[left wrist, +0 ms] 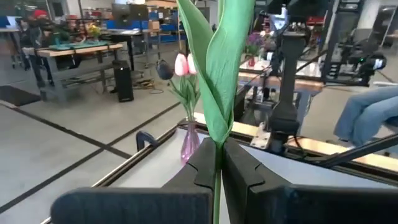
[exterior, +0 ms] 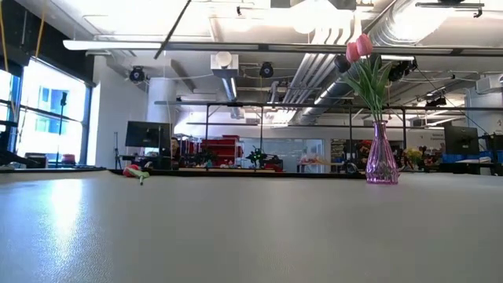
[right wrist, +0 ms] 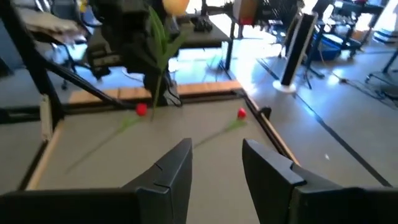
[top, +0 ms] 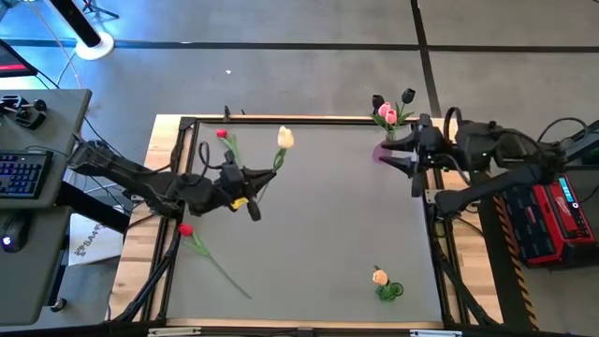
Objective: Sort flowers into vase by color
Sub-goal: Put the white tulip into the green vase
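Left wrist view: left gripper [left wrist: 217, 165] pinches the cream tulip [top: 284, 139] stem; it could swing. Right gripper [right wrist: 214, 165], three o'clock, gapes empty.

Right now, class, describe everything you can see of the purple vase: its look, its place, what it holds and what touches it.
The purple vase is see-through, glass-like, with a slim neck widening to a ribbed base. It stands upright near the table's far right corner. It holds pink tulips and two black tulips on green stems. The right gripper hovers beside it, open and empty; whether it touches the vase cannot be told.
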{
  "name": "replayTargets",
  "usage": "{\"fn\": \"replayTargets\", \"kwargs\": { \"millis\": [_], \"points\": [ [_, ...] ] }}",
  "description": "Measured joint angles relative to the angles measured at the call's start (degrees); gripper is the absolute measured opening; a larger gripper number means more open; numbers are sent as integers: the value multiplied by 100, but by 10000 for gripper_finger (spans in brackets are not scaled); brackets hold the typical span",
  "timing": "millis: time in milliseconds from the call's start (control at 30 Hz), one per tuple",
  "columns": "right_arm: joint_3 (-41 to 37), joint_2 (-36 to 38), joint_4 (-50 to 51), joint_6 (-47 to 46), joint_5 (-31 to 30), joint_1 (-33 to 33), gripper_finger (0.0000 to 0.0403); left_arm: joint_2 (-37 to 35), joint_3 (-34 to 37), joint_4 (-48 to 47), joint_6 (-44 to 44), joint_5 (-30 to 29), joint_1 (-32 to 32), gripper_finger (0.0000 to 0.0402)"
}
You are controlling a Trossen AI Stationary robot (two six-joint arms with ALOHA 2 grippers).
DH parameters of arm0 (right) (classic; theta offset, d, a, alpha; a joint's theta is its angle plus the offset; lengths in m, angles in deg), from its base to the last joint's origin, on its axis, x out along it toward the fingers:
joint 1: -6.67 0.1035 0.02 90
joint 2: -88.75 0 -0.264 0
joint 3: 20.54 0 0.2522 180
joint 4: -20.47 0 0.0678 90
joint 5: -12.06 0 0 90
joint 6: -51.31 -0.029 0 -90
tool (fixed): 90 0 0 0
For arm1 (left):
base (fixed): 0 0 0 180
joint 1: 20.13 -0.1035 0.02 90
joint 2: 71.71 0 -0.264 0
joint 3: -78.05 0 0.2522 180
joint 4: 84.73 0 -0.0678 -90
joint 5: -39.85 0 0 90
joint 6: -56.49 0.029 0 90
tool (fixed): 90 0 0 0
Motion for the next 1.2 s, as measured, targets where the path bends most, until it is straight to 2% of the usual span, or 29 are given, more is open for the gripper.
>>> {"fn": "replayTargets", "kwargs": {
  "millis": [100, 233, 433, 567, 933, 1067, 1200],
  "points": [
    [2, 35, 327, -296, 4, -138, 129, 234, 1, 200, -86, -3, -42, 0],
    [2, 280, 910, -597, 114, -221, 129, 570, 1, 910, -211, 85, -206, 0],
    [2, 774, 811, -784, 539, -230, 129, 864, -1, 2115, 96, 266, -250, 0],
    [2, 1070, 630, -1175, 1028, -230, 129, 860, -194, 2144, 441, -114, -141, 0],
    [4, 1221, 499, -809, 1313, -228, 129, 858, -1216, 2137, 1645, -1160, 766, 0],
    [4, 1220, 505, -946, 1562, -228, 129, 853, -1610, 2135, 1934, -1192, 618, 0],
    [4, 1184, 250, -1050, 1717, -228, 129, 926, -1913, 2017, 1695, -506, 132, 0]
  ]
}}
